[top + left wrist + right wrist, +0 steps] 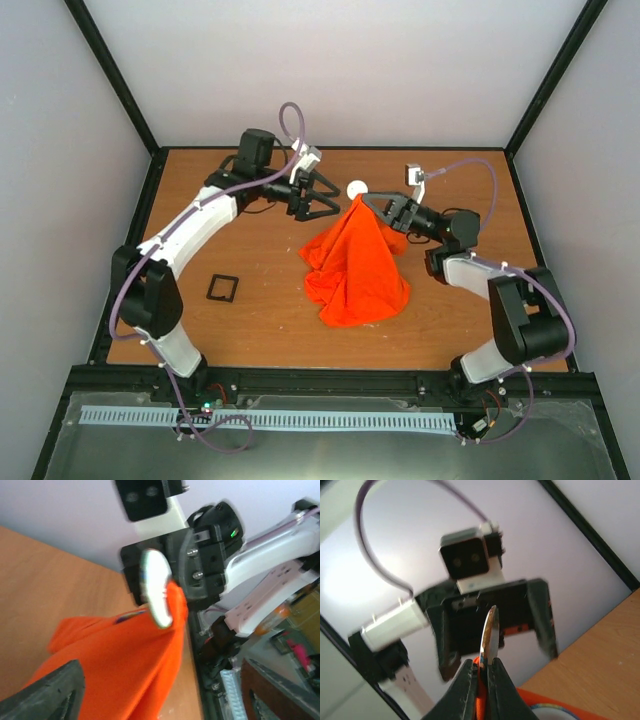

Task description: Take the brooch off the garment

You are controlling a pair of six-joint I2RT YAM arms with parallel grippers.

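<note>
**Brooch** [357, 187]: white round disc at the raised peak of the garment [355, 275], on the far side of that peak. Edge-on in the right wrist view. Blurred in the left wrist view, face tilted, with orange cloth hanging directly below it.

**Garment:** bright orange cloth standing as a cone, peak lifted clear of the desk [260, 335], lower folds spread over the wood.

**Right claw** [367, 203]: at the peak of the garment, reaching in from its right side. Closed tight, fingers [465, 690] pinching a fold of orange cloth just under the brooch. Lower rim of the disc right at the fingertips; contact with the disc itself not to be told.

**Left claw** [336, 198]: just left of the garment's peak, level with it and pointing at the brooch. Jaws spread wide, one to each side of the disc, nothing gripped. One grey finger blurred at the lower left edge of its own wrist view, in front of the garment.

**Black square frame** [222, 288]: flat on the desk, well to the left of the garment, apart from both claws.
</note>
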